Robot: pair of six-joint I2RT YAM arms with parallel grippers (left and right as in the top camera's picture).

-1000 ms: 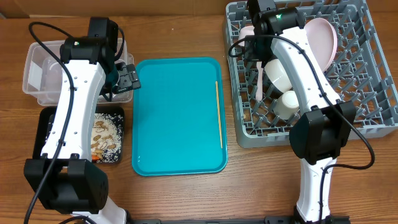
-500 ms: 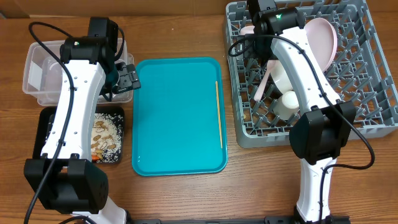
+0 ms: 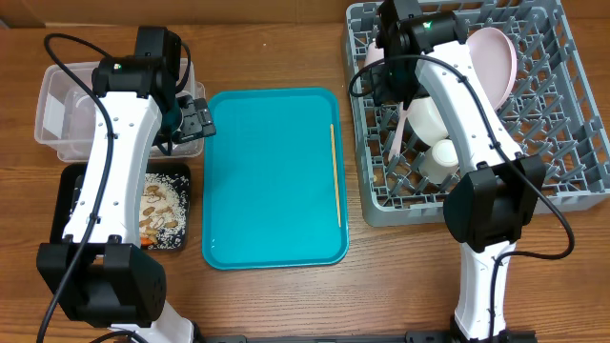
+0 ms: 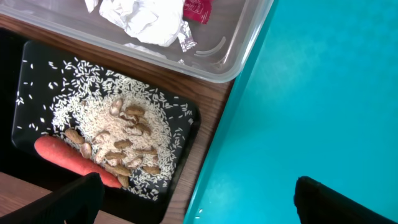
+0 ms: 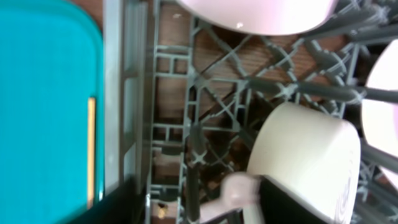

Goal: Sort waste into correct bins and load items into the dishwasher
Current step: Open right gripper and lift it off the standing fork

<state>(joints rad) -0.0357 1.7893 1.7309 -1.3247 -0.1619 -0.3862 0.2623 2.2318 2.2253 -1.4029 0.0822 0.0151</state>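
Note:
My right gripper (image 3: 393,84) hovers over the left part of the grey dishwasher rack (image 3: 591,143), jaws apart. The white fork (image 3: 398,129) leans among the pegs below it. In the right wrist view the fork's end (image 5: 239,190) lies beside one finger (image 5: 292,208) and nothing is clamped. A white bowl (image 3: 429,112), a cup (image 3: 441,157) and the plate (image 3: 496,55) stand in the rack. One chopstick (image 3: 335,171) lies on the teal tray (image 3: 272,181). My left gripper (image 3: 195,119) is open and empty beside the clear tub (image 3: 57,114).
The clear tub holds the crumpled napkin (image 4: 146,18) and the red wrapper (image 4: 198,9). The black tray (image 3: 71,186) in front of it holds rice scraps (image 4: 118,134) and the carrot (image 4: 68,158). Bare wooden table lies in front of the rack.
The right gripper let the fork go; it tipped and now leans in the rack. The jaws opened wide, then narrowed part way. The left arm has not moved.

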